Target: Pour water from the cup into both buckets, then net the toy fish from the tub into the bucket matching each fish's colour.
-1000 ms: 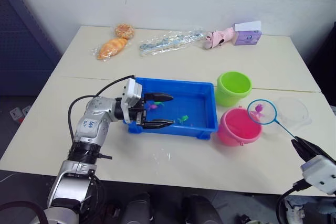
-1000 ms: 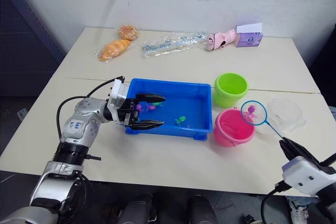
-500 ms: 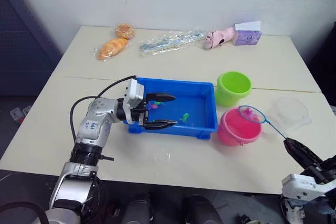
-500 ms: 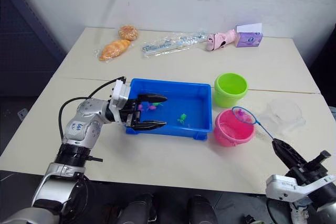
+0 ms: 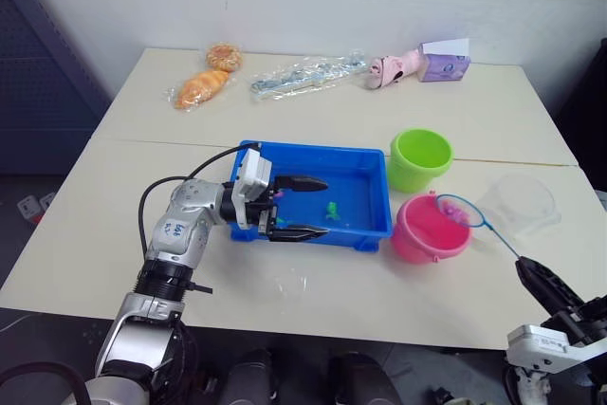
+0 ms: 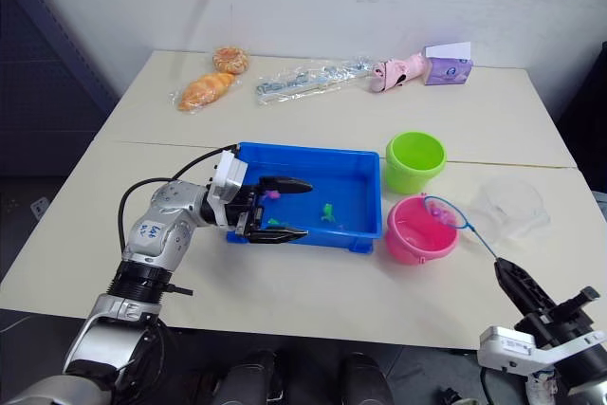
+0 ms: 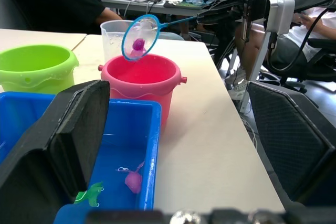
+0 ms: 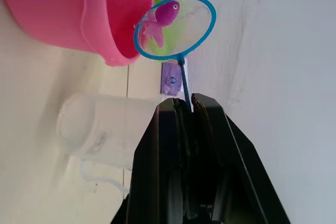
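A net (image 5: 459,211) with a pink fish (image 8: 164,15) is clamped by the right tool (image 8: 188,109) over the pink bucket (image 5: 429,230) rim; the left tool (image 5: 302,208) is spread across the tub (image 5: 365,189) edge.

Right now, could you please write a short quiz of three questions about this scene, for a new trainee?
1. True or false: the right gripper is shut on the net.
2. Which colour is the fish in the net? A green, B pink, C blue.
3. Fill in: the net hangs at the rim of the ___ bucket.

Key
1. True: its fingers clamp the net's handle.
2. B.
3. Pink: the hoop is at the pink bucket; the green bucket is beside it, and the left gripper is open at the tub.
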Robot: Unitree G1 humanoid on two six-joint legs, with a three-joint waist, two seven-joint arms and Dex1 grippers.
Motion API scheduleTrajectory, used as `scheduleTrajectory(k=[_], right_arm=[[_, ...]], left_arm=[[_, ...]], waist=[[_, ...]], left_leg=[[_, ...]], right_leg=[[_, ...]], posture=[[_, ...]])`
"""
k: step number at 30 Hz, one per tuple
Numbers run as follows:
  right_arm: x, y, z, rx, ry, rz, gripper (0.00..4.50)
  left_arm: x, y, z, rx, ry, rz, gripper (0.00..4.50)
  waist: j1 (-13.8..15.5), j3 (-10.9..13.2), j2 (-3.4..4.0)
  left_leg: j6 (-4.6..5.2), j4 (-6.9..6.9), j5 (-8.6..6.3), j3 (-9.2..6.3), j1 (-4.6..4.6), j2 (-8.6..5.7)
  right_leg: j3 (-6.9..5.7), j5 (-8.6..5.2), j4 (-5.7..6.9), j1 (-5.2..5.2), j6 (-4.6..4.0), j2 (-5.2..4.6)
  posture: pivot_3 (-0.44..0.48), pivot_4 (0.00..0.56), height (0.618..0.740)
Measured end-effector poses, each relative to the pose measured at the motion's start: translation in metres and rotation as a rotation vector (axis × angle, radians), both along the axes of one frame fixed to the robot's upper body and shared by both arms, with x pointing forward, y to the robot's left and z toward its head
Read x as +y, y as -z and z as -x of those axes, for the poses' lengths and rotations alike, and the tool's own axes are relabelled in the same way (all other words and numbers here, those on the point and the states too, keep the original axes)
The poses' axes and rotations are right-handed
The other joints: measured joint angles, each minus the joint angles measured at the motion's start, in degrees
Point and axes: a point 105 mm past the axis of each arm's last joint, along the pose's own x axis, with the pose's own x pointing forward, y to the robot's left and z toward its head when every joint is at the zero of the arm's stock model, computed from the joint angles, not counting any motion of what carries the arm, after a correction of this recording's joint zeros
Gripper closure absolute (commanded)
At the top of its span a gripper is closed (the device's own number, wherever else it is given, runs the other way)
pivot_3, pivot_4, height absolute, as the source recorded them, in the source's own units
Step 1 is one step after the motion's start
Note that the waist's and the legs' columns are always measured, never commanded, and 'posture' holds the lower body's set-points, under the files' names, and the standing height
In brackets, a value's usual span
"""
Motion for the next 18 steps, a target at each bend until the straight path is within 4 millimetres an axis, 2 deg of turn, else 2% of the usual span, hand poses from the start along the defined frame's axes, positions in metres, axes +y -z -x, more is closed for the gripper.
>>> scheduleTrajectory(k=[3,9,12,17,18], right_arm=[[-0.002,0.003,0.002,0.011,0.02,-0.007,4.5],[0.001,-0.006,0.001,-0.029,0.021,-0.05,4.5],[0.0,-0.013,0.0,-0.015,0.034,-0.238,4.5],[0.015,-0.049,-0.013,0.052,-0.084,-0.573,4.5],[0.025,-0.061,-0.019,0.104,-0.149,-0.687,4.5]], left_arm=[[0.001,0.001,0.001,-0.002,0.007,-0.006,0.03],[0.002,0.001,0.0,-0.003,0.002,-0.008,0.03],[0.01,0.002,-0.002,-0.003,-0.028,-0.025,0.03],[0.042,-0.001,-0.011,-0.014,-0.152,-0.013,0.03],[0.057,-0.001,-0.015,-0.018,-0.205,-0.015,0.03]], waist=[[0.1,0.0,0.0],[0.1,0.0,0.0],[-0.1,0.0,0.0],[-0.8,0.0,0.0],[-1.0,0.0,0.0]], left_leg=[[-0.01,-0.03,0.01,-0.01,0.05,0.01],[-0.01,-0.03,0.01,-0.01,0.07,0.01],[0.0,-0.05,0.01,0.01,0.11,0.03],[0.05,-0.14,0.0,0.0,0.32,0.09],[0.07,-0.16,-0.01,-0.01,0.39,0.1]], right_leg=[[0.0,-0.01,0.03,0.02,-0.02,0.0],[0.01,-0.01,0.06,0.03,-0.02,0.0],[0.03,-0.01,0.05,0.05,-0.02,0.0],[0.02,-0.01,0.08,0.25,-0.02,-0.02],[0.01,-0.01,0.08,0.3,-0.02,-0.02]], posture=[[0.0,0.15,0.74],[0.0,0.15,0.74],[0.0,0.15,0.74],[0.0,0.15,0.74],[0.0,0.15,0.74]])
